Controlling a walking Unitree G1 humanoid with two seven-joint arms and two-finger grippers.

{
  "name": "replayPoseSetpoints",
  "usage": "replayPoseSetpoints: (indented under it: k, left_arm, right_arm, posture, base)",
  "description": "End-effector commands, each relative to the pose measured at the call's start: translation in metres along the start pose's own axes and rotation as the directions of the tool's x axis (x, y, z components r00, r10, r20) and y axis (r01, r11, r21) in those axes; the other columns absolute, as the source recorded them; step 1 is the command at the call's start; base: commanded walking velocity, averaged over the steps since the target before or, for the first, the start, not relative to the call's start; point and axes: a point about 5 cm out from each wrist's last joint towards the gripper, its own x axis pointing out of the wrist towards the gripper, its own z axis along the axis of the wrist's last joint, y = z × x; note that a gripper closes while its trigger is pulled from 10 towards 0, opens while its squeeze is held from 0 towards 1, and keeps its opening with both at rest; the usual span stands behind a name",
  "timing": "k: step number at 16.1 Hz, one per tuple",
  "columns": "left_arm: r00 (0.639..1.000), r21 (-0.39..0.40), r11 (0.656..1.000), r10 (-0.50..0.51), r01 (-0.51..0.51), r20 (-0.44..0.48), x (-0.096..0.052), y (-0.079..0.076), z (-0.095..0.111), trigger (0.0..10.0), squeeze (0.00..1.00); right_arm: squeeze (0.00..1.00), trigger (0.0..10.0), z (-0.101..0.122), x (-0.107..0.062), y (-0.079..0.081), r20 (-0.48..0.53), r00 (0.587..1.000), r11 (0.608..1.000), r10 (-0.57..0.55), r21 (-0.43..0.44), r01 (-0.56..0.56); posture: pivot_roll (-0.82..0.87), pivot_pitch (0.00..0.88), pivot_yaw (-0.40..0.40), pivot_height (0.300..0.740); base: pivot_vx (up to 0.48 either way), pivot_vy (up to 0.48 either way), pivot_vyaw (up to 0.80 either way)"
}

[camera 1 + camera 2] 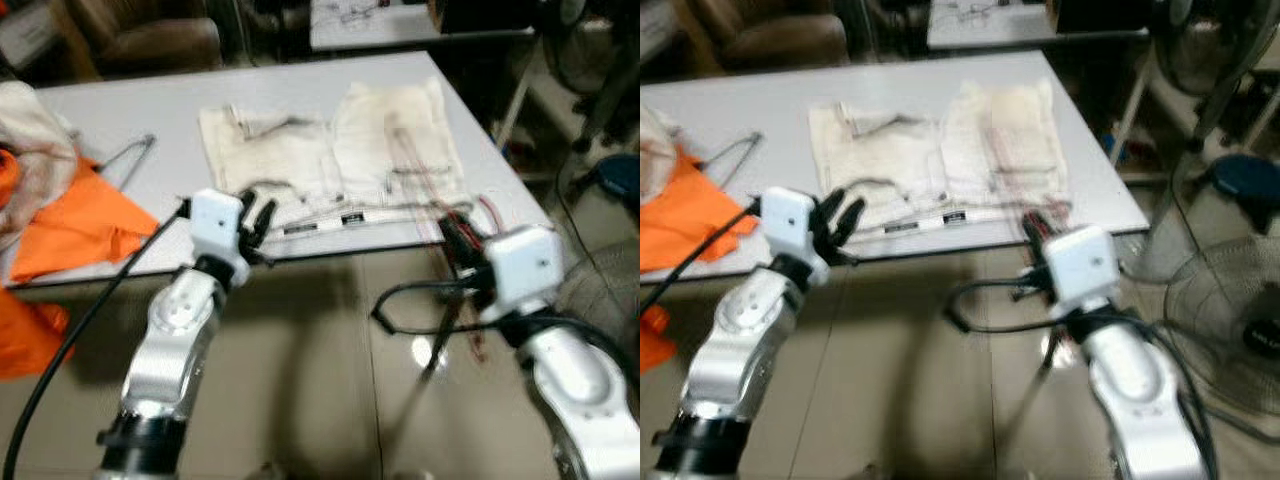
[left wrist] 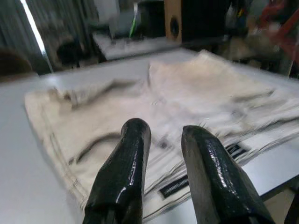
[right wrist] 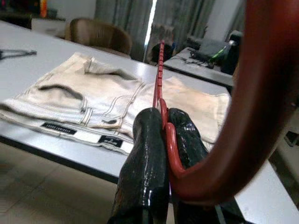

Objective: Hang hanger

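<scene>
Gripping red hanger (image 3: pixel 160 79) w/ right hand (image 3: pixel 164 128) (left hand (image 2: pixel 163 140) parted).

A long grey table (image 1: pixel 150 110) stands on a beige tiled floor (image 1: pixel 320 380). Behind it sits what looks like a brown armchair (image 1: pixel 150 35). A fan (image 1: pixel 1230 320) stands nearby.

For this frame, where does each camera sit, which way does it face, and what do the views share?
Left eye view: on the head, looking forward and down at the white table, cream trousers and orange cloth; both silver arms show.
Right eye view: the stereo twin, same scene, plus a floor fan.
Left wrist view: along the open left end effector toward the trousers.
Right wrist view: along the right end effector, shut on the red hanger.
Shared: all four show the trousers on the table.
</scene>
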Motion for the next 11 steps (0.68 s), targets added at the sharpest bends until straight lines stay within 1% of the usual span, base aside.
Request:
replayPoseSetpoints:
  k: [1, 2, 3, 4, 5, 6, 7, 8, 9, 10, 11]
  left_arm:
    - [1.0, -0.005, 1.0, -0.018, 0.018, 0.026, 0.007, -0.001, 0.006, 10.0, 0.0]
    - [0.999, -0.006, 1.0, -0.022, 0.022, 0.024, 0.009, -0.002, 0.005, 10.0, 0.0]
    - [0.999, -0.002, 0.999, -0.038, 0.038, 0.025, 0.015, -0.003, 0.005, 10.0, 0.0]
    - [1.0, 0.001, 1.0, -0.015, 0.015, 0.022, 0.019, 0.003, 0.004, 10.0, 0.0]
    - [1.0, -0.001, 1.0, -0.004, 0.004, 0.019, 0.019, 0.005, 0.004, 10.0, 0.0]
    - [0.999, -0.009, 0.999, 0.038, -0.038, -0.012, 0.018, 0.014, -0.002, 10.0, 0.0]
    - [0.998, -0.022, 0.999, 0.027, -0.028, -0.048, 0.016, 0.02, -0.009, 10.0, 0.0]
    - [0.999, -0.034, 0.999, 0.007, -0.008, -0.05, 0.014, 0.022, -0.011, 10.0, 0.0]
    - [0.997, -0.057, 0.997, -0.057, 0.054, -0.053, 0.01, 0.024, -0.017, 10.0, 0.0]
    - [0.989, -0.061, 0.991, -0.124, 0.119, -0.087, 0.008, 0.025, -0.026, 10.0, 1.0]
    - [0.977, -0.053, 0.985, -0.169, 0.164, -0.127, 0.007, 0.025, -0.032, 10.0, 1.0]
  right_arm:
    - [0.0, 10.0, 0.01, -0.003, -0.003, 0.023, 1.0, 0.999, -0.005, -0.05, 0.006]
    - [0.0, 10.0, 0.01, -0.004, -0.004, 0.023, 1.0, 0.998, -0.003, -0.063, 0.004]
    - [0.0, 10.0, 0.011, -0.006, -0.006, 0.021, 1.0, 0.997, -0.001, -0.079, 0.003]
    - [0.0, 10.0, 0.013, -0.006, -0.005, 0.018, 0.999, 0.995, 0.027, -0.1, -0.025]
    - [0.0, 10.0, 0.013, -0.006, -0.005, 0.017, 0.999, 0.994, 0.035, -0.105, -0.033]
    - [0.0, 10.0, 0.013, -0.007, -0.005, 0.01, 0.998, 0.993, 0.054, -0.108, -0.053]
    - [0.0, 10.0, 0.012, -0.007, -0.004, 0.003, 0.997, 0.99, 0.081, -0.115, -0.08]
    - [0.0, 10.0, 0.011, -0.006, -0.003, 0.002, 0.995, 0.989, 0.095, -0.118, -0.094]
    - [0.0, 10.0, 0.011, -0.004, -0.003, 0.002, 0.993, 0.986, 0.118, -0.121, -0.117]
    - [0.0, 10.0, 0.01, -0.001, -0.004, -0.001, 0.991, 0.984, 0.132, -0.118, -0.131]
    - [0.0, 10.0, 0.008, 0.003, -0.005, -0.006, 0.99, 0.983, 0.144, -0.119, -0.143]
  posture:
    - [-0.19, 0.089, 0.111, 0.74]
    - [-0.2, 0.088, 0.114, 0.74]
    - [-0.21, 0.081, 0.119, 0.74]
    - [-0.21, 0.083, 0.118, 0.74]
    - [-0.21, 0.083, 0.118, 0.74]
    - [-0.21, 0.078, 0.116, 0.74]
    - [-0.2, 0.059, 0.099, 0.74]
    - [-0.2, 0.059, 0.099, 0.74]
    - [-0.19, 0.046, 0.091, 0.74]
    - [-0.19, 0.023, 0.07, 0.74]
    - [-0.18, 0.013, 0.06, 0.74]
  base:
    - [0.36, 0.0, 0.0]
    - [0.36, 0.0, 0.0]
    - [0.364, 0.0, 0.0]
    - [0.349, 0.0, 0.0]
    - [0.349, 0.0, 0.0]
    - [0.0, 0.0, 0.0]
    - [0.0, 0.0, 0.0]
    - [0.0, 0.0, 0.0]
    - [0.0, 0.0, 0.0]
    - [0.0, 0.0, 0.0]
    - [0.0, 0.0, 0.0]
